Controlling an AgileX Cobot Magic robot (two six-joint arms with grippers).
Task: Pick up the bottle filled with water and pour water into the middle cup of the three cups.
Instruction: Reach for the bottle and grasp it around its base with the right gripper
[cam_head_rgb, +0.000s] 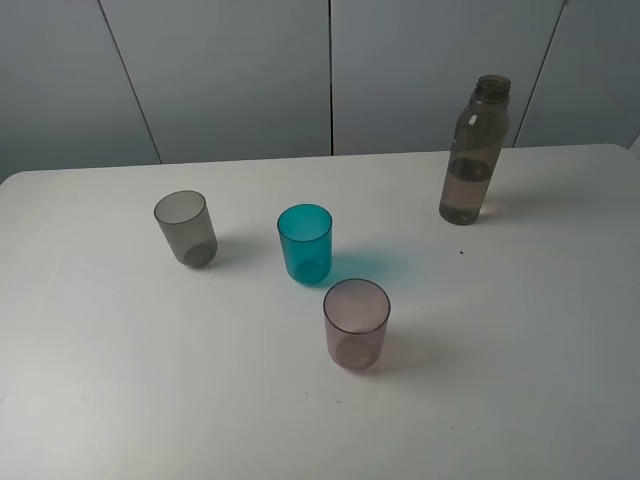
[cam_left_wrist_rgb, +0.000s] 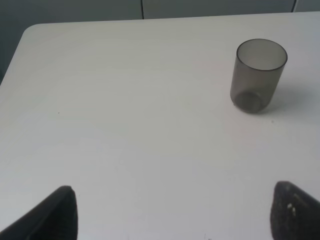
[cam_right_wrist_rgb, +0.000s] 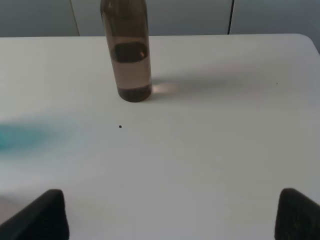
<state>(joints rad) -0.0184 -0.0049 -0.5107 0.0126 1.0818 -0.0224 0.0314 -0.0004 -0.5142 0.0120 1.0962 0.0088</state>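
A plain white table (cam_head_rgb: 560, 400) with rounded corners fills the scene, backed by a grey panelled wall (cam_head_rgb: 230, 70) with thin dark seams.

From the high camera, a tall translucent smoky brown-grey plastic bottle (cam_head_rgb: 473, 155) stands upright and uncapped toward the far right of the table, partly filled. The translucent teal-blue plastic tumbler (cam_head_rgb: 305, 243) sits near the centre, between a smoky grey tumbler (cam_head_rgb: 186, 228) to its left and a pinkish-mauve tumbler (cam_head_rgb: 356, 323) nearer the front. All three are upright, apart from one another, and well apart from the bottle.

Only the wrist cameras show the grippers. The left gripper (cam_left_wrist_rgb: 175, 214) — dark fingertips spread wide, nothing between them — faces the smoky grey tumbler (cam_left_wrist_rgb: 257, 75). The right gripper (cam_right_wrist_rgb: 170, 215), equally spread and holding nothing, faces the bottle (cam_right_wrist_rgb: 131, 55). Its water line shows clearly in this view — as do a tiny dark speck (cam_right_wrist_rgb: 120, 126) on the table before it and a blurred teal glow (cam_right_wrist_rgb: 30, 136) at one edge.
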